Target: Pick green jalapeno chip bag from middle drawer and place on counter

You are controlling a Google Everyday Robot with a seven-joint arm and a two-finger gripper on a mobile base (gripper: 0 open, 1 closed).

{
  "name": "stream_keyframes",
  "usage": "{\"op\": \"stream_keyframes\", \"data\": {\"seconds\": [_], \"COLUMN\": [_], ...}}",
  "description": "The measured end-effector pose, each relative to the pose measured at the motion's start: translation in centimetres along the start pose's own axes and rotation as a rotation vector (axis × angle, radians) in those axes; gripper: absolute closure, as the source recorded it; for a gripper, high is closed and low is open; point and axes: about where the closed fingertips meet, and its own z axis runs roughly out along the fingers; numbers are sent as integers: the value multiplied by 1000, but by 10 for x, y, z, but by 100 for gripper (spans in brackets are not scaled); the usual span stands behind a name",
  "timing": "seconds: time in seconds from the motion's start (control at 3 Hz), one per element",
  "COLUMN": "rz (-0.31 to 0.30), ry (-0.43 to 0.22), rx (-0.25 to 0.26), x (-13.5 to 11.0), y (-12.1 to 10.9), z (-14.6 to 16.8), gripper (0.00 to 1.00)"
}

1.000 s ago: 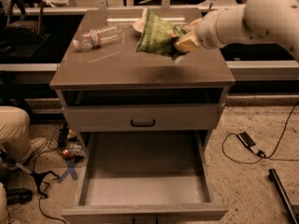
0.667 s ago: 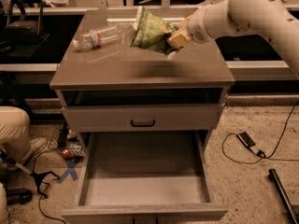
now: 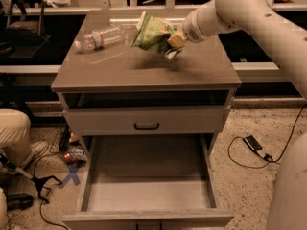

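The green jalapeno chip bag (image 3: pixel 154 33) is a crinkled light-green bag just above the far part of the counter (image 3: pixel 144 68). My gripper (image 3: pixel 173 41) is opening at the bag's right side, at the end of the white arm reaching in from the upper right. The middle drawer (image 3: pixel 146 186) is pulled out wide below the counter, and its pale-grey floor is bare.
A clear plastic water bottle (image 3: pixel 100 37) lies on its side at the counter's far left. A shallower drawer front with a black handle (image 3: pixel 146 126) sits above the open drawer. A person's leg (image 3: pixel 14 133) and cables are on the floor at left; a cable and adapter (image 3: pixel 253 143) lie at right.
My gripper has carried the chip bag leftward and slightly farther back over the counter. The bag has tilted a little.
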Motion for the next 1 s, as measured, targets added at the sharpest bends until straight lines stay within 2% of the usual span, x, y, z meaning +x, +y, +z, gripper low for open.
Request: {"op": "stream_keyframes", "data": {"seconds": [0.33,0.67,1.0], "rz": [21,40,57], "ry": [22,22,6], "rx": [35,73,146], "x": [11,20,33], "y": [-9,-17,-24], "z": [-9,-26,-75], "gripper": [4,0,0]}}
